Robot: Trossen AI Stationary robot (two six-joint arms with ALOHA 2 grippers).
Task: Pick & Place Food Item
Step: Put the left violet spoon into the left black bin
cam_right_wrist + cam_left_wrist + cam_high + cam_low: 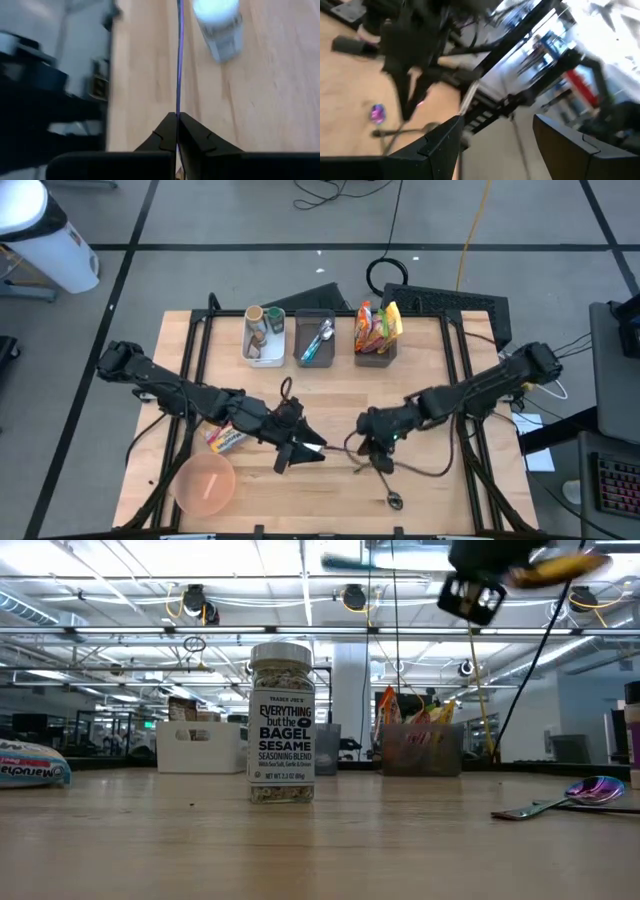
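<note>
Two arms reach over the bench (330,420). At left lie a pink bowl (206,484) and a snack packet (227,439). Left end effector (300,448) sits mid-bench, fingers apart, empty. The seasoning jar (281,723) stands upright. Right end effector (375,442), fingers together, hovers near a spoon (391,496). Three bins (320,338) line the far edge.

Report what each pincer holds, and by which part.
Left pincer is open, holding nothing. Right pincer is shut on a thin purple strip, pinching its near end; what the strip is cannot be told.
</note>
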